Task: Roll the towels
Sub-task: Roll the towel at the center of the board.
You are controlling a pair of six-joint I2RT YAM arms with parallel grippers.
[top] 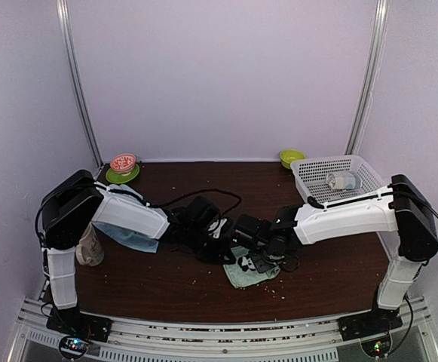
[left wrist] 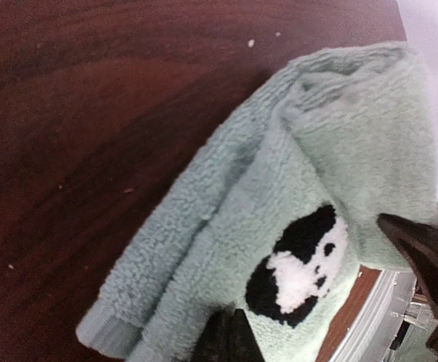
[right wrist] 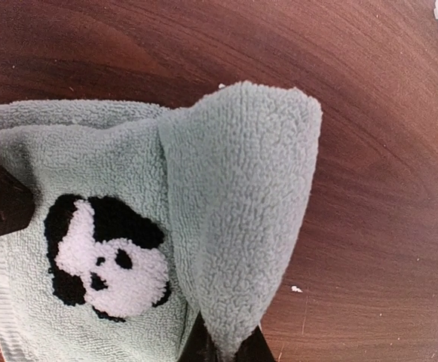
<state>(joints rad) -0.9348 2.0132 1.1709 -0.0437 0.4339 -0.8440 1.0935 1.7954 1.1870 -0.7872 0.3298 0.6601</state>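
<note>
A pale sage-green towel (top: 247,276) with a black-and-white panda mark (right wrist: 105,260) lies at the table's front centre, partly folded. My right gripper (right wrist: 226,348) is shut on a raised fold of this towel (right wrist: 237,188), and cloth shows between its fingers. My left gripper (left wrist: 231,341) is shut, its tips together over the towel (left wrist: 279,166) beside the panda mark (left wrist: 298,268); no cloth shows between them. In the top view both grippers, left (top: 228,255) and right (top: 255,260), meet over the towel. The light blue towel (top: 134,238) lies under my left arm.
A pale mug (top: 90,246) stands by the left arm's base. A white basket (top: 313,167) holding a small object sits at the back right, with a green bowl (top: 292,157) beside it. A red bowl on a green plate (top: 123,167) is at the back left. Black cables (top: 203,194) cross the middle.
</note>
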